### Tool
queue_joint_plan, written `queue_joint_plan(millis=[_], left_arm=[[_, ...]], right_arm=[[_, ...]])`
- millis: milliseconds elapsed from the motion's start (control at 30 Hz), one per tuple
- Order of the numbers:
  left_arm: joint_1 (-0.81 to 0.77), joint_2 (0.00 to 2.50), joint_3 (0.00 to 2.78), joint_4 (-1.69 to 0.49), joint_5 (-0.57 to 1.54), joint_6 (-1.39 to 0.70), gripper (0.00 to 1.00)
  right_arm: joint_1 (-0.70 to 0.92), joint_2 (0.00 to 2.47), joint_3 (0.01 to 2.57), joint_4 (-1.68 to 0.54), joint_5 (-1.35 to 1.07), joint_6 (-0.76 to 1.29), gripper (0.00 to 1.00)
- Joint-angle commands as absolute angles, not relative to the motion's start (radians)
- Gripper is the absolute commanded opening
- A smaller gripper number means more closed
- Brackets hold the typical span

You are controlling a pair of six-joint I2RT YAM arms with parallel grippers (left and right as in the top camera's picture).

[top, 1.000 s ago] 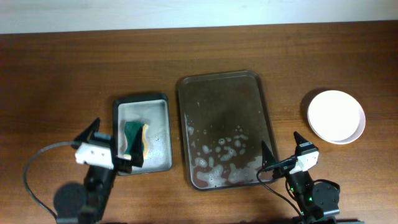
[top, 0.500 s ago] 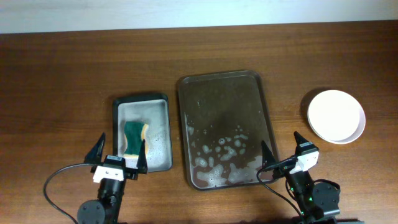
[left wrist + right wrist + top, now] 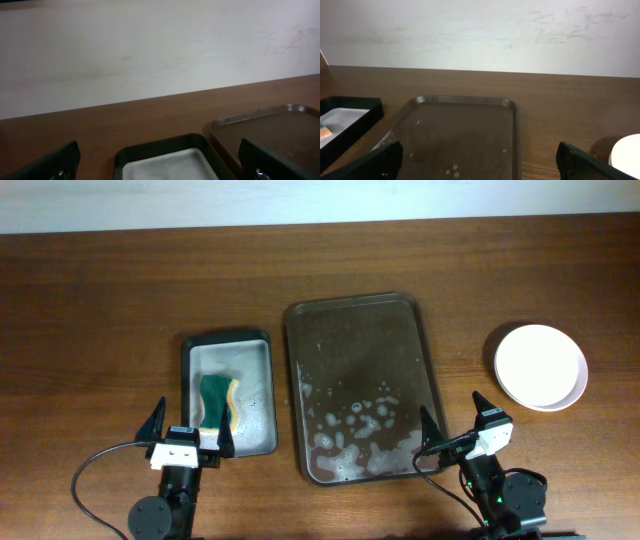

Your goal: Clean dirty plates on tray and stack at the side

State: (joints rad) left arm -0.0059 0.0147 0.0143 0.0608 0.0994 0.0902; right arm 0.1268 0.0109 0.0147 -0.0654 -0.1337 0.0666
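The dark brown tray (image 3: pixel 355 330) lies in the middle of the table with foam on its near half and no plates on it; it also shows in the right wrist view (image 3: pixel 465 130) and the left wrist view (image 3: pixel 270 125). White plates (image 3: pixel 541 366) sit stacked on the table at the right, their edge showing in the right wrist view (image 3: pixel 627 155). My left gripper (image 3: pixel 190 430) is open and empty at the near edge of the grey tray. My right gripper (image 3: pixel 452 420) is open and empty at the brown tray's near right corner.
A small grey metal tray with a black rim (image 3: pixel 255 355) lies left of the brown tray and holds a green and yellow sponge (image 3: pixel 217 402). A pale wall stands beyond the table's far edge.
My left gripper has come down after pulling back toward the near edge from the grey tray. The right arm and the plates have not moved.
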Motion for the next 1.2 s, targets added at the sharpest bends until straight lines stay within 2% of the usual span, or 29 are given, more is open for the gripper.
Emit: queue_joint_plan(millis=[0, 133, 1167], left_arm=[[-0.001, 0.005, 0.009, 0.051, 0.089, 0.107, 0.99], [-0.001, 0.006, 0.009, -0.077, 0.086, 0.107, 0.99], [-0.001, 0.012, 0.009, -0.075, 0.085, 0.107, 0.99]], right_arm=[[0.123, 0.004, 0.006, -0.063, -0.147, 0.059, 0.99], [0.123, 0.004, 0.006, -0.063, -0.147, 0.059, 0.99], [0.123, 0.004, 0.006, -0.063, -0.147, 0.059, 0.99]])
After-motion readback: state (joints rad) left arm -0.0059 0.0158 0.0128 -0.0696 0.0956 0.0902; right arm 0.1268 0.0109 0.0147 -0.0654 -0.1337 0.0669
